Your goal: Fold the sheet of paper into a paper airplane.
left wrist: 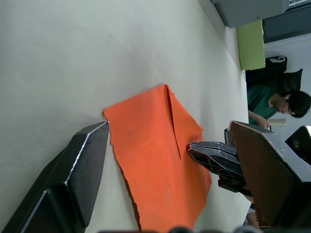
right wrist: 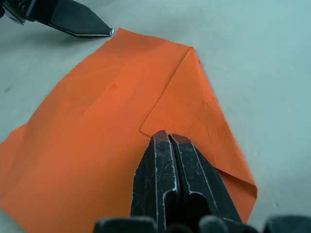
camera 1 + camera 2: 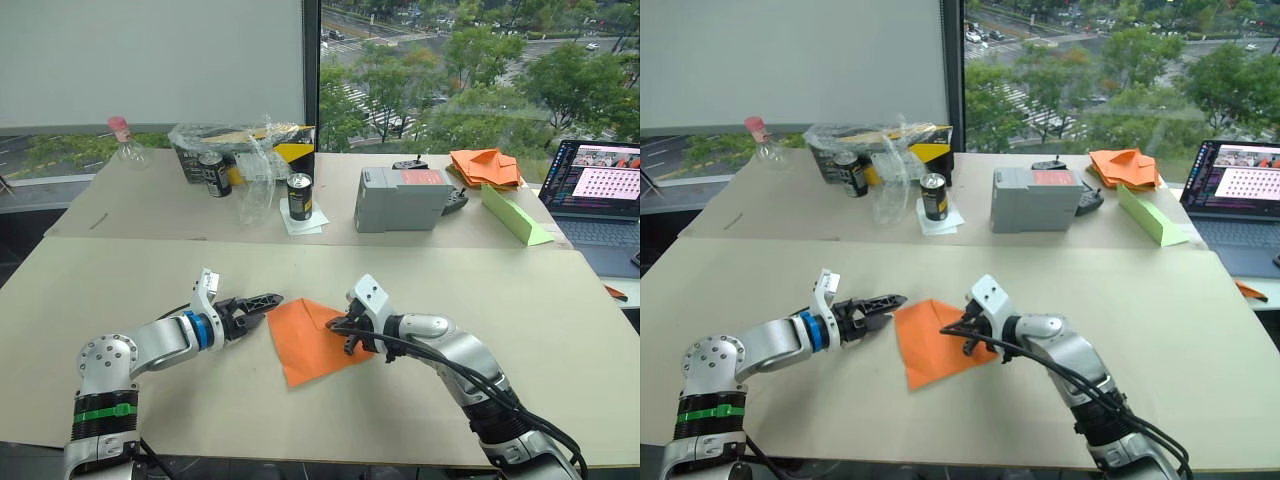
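The sheet of paper [image 3: 305, 340] is bright orange and lies flat on the near table [image 3: 130, 280], with one corner folded over into a triangular flap [image 2: 194, 102]. My right gripper [image 3: 345, 335] is shut, and its tips rest on the paper at the flap's inner edge, as the right wrist view shows [image 2: 164, 137]. My left gripper [image 3: 275, 300] is open at the sheet's far left corner, with its fingers [image 1: 82, 165] standing either side of that corner just above the table.
On the back table stand a heap of orange paper pieces [image 3: 485, 167], a long light-green paper wedge [image 3: 515, 215], a grey box [image 3: 402, 198], two cans [image 3: 299, 196], a plastic bag and a bottle [image 3: 125, 140]. A laptop [image 3: 600, 190] is at far right. A person [image 1: 272, 102] sits beyond.
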You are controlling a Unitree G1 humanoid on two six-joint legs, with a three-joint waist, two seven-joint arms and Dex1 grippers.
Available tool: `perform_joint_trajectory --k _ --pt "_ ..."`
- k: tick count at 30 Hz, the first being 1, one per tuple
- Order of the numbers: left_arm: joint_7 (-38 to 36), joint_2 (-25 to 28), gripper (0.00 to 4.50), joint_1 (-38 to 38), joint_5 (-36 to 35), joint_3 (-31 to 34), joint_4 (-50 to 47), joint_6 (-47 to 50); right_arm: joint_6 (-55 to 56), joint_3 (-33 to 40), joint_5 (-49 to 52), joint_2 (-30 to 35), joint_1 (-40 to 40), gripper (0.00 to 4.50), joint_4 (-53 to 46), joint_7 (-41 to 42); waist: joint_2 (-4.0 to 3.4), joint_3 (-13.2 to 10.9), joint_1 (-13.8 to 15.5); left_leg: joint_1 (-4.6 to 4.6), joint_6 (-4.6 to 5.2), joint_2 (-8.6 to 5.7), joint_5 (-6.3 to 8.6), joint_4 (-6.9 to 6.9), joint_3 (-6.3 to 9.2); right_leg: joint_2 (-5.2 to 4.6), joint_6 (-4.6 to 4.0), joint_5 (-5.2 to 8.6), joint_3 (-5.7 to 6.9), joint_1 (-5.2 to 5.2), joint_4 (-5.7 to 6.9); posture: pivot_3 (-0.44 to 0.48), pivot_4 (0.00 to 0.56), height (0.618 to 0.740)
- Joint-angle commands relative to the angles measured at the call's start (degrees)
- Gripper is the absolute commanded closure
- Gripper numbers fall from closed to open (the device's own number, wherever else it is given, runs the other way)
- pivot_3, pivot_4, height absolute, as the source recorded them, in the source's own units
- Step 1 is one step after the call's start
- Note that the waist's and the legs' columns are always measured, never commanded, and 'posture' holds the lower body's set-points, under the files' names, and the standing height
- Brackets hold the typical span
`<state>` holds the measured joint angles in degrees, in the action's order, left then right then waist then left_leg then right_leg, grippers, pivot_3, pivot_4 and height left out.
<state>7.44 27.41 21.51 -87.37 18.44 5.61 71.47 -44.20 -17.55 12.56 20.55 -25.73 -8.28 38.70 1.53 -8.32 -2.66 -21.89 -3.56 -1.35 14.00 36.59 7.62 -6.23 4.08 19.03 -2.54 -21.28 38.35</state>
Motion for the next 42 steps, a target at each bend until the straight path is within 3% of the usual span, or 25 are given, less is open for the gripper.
perform_joint_trajectory --k 1,14,31,36,42 --pt "0.48 1.18 0.25 -0.38 0.94 0.86 0.90 0.32 -0.07 -0.19 0.33 -0.11 0.39 4.50 -1.69 0.14 0.00 0.00 0.01 0.00 0.00 0.00 0.00 0.00 0.00 0.00 0.00 0.00 0.00 0.00 0.01 0.000 0.150 0.740" --pt "-4.17 -0.16 0.25 3.91 6.92 -1.61 4.66 1.21 -0.12 -0.32 0.22 -0.17 0.23 4.50 -1.84 0.07 0.00 0.00 0.15 0.01 0.00 -0.02 0.00 0.01 0.00 0.00 0.00 0.00 0.00 0.00 0.07 0.000 0.150 0.740" --pt "-4.78 -3.28 0.25 4.55 8.51 0.06 3.01 4.22 -0.39 -0.16 0.25 -0.02 0.67 4.50 -2.35 -0.21 0.01 0.00 0.39 -0.01 0.00 -0.04 0.00 0.06 0.01 -0.02 0.00 0.00 0.00 0.01 0.08 0.000 0.150 0.740" --pt "-3.91 -3.71 0.25 4.10 7.56 0.80 1.84 4.86 -0.56 -0.19 0.35 0.06 0.91 4.50 -2.73 -0.16 0.01 0.00 0.39 -0.02 0.00 -0.04 0.00 0.06 0.01 -0.02 0.00 0.00 0.00 0.01 0.08 0.000 0.150 0.740" --pt "0.12 -3.03 0.25 1.37 1.05 3.22 -1.71 6.38 -0.71 -0.25 0.32 0.11 1.20 4.50 -2.97 -0.18 0.01 0.00 0.19 -0.03 0.00 -0.02 0.00 0.06 0.01 -0.02 0.00 0.00 0.00 0.00 0.09 0.000 0.150 0.740"
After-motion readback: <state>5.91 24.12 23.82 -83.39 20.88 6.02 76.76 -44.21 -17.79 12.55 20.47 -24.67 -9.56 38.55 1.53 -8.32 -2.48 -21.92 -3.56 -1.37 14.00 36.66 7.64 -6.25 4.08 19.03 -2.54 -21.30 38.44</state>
